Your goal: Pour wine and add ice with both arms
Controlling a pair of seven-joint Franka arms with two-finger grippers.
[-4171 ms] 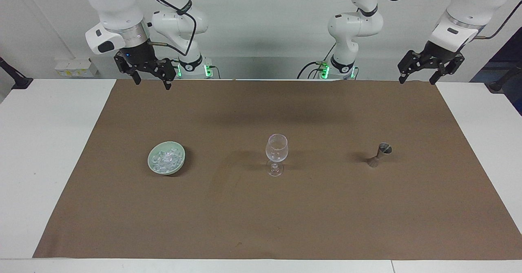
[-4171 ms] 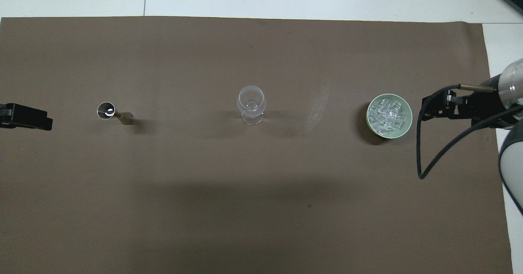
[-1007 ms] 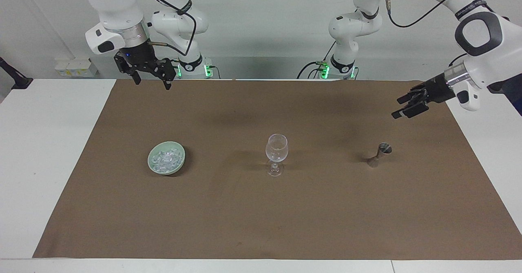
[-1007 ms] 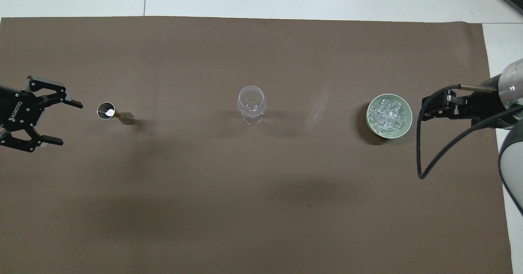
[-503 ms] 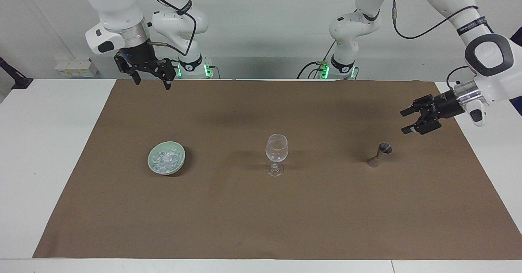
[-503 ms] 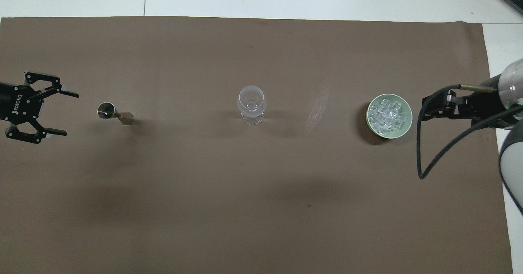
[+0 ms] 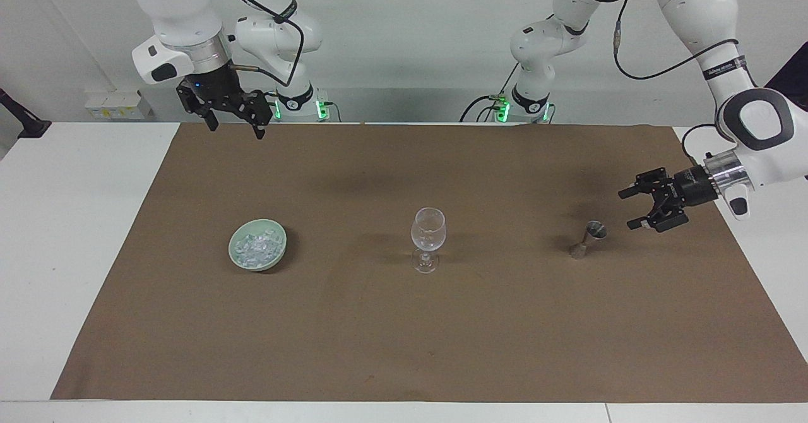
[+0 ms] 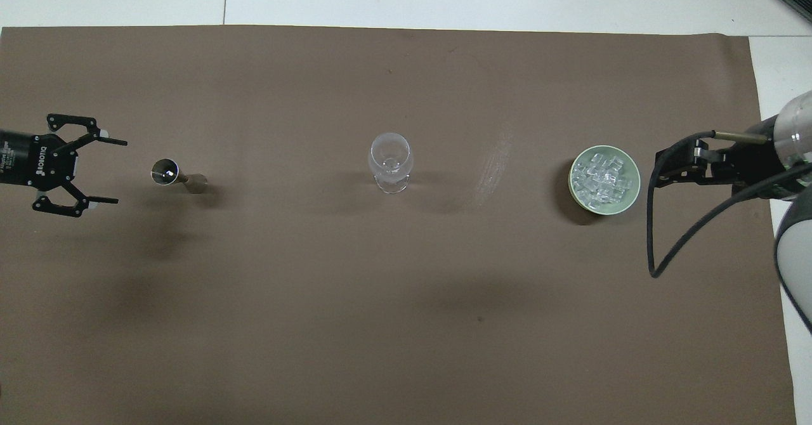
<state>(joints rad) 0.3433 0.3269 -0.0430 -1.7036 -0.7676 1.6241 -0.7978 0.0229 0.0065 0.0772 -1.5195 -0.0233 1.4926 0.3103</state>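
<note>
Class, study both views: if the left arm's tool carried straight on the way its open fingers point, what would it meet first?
Most likely the metal jigger, which stands just ahead of the left tool, in line with its open fingers. Its height is hard to judge, so it may strike the upper cup.

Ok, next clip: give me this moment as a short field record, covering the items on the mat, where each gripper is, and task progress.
surface: brown mat on a white table
wine glass: wine glass upright mid-mat, looks empty
ice: ice heaped in the pale green bowl, toward the right arm's end
jigger: metal jigger standing toward the left arm's end
left gripper: left gripper open, low beside the jigger, not touching it
right gripper: right gripper open, raised over the mat's edge by the robots, waiting
progress: nothing gripped, nothing poured
</note>
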